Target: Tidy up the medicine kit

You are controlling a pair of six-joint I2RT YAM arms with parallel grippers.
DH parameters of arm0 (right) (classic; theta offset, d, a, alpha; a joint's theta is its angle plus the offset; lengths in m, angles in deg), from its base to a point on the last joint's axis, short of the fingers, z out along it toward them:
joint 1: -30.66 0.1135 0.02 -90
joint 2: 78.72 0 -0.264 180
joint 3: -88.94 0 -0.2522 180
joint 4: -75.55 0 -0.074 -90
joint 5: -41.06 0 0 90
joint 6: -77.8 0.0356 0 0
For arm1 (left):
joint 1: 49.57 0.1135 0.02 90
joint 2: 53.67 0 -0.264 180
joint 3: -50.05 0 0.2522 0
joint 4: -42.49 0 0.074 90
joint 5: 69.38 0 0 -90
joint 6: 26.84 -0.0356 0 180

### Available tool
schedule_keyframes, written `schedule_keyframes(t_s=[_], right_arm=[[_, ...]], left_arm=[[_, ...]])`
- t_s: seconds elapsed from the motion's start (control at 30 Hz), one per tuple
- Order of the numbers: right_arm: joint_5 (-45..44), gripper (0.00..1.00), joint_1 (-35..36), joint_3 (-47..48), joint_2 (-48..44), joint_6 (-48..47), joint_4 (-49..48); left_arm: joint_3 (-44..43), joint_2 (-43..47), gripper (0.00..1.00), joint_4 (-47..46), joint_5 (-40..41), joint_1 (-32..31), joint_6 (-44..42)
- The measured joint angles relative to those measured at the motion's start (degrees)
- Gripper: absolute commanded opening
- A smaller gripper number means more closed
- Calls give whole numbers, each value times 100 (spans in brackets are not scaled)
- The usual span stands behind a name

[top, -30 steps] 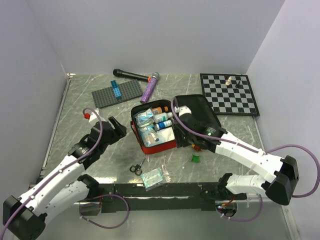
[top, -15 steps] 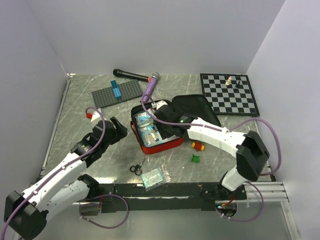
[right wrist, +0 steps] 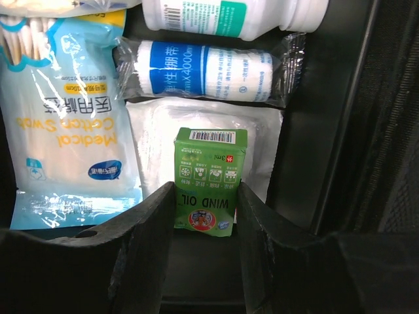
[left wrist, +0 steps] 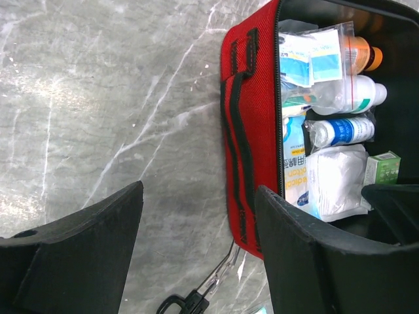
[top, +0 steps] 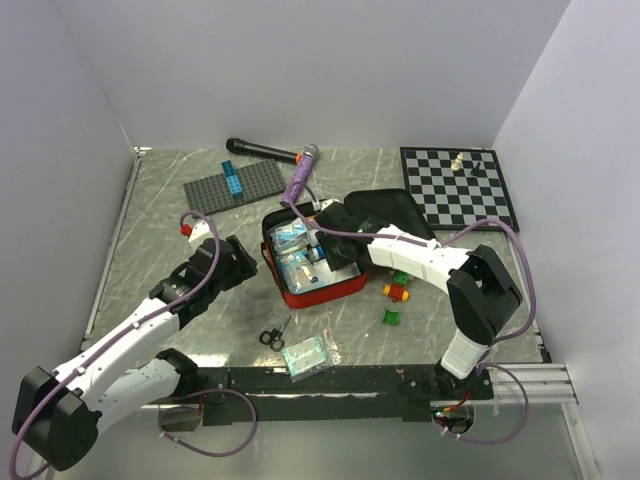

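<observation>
The right fingers (right wrist: 144, 229) clamp the green wind-oil box (right wrist: 209, 183) inside the open medicine kit (top: 318, 292) on the desk (top: 160, 230); the left fingers (left wrist: 78, 242) gape empty beside the kit; scissors (top: 272, 336) and a blue packet (top: 305, 355) wait outside it, so packing looks unfinished.

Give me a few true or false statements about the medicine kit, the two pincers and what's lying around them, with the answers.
1. The right pincer grips a green box inside the medicine kit. True.
2. The left pincer holds the scissors. False: it is open and empty beside the kit, and the scissors lie on the table.
3. The medicine kit is zipped shut. False: it lies open with supplies showing.
4. The chessboard sits at the far right of the table. True.
</observation>
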Motion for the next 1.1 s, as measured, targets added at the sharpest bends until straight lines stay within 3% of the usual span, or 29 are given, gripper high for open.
schedule_keyframes(t_s=[0.23,0.47,0.67,0.8,0.93,1.1], right_arm=[[4,49,2,-122,0,-42,-28],[7,73,2,-179,0,-87,7],[4,78,2,-173,-201,-20,4],[0,79,2,-177,-796,188,-22],[37,80,-17,-369,-1744,459,-205],[417,78,-55,-951,-2756,610,-472]], left_arm=[[0,-87,74,-92,-92,20,-20],[0,-212,74,-122,-170,55,-76],[-4,-210,77,-122,-175,66,-74],[-116,-249,83,-120,-208,103,-76],[-431,-566,97,-177,-323,214,-70],[-560,-905,88,-249,-686,549,-66]])
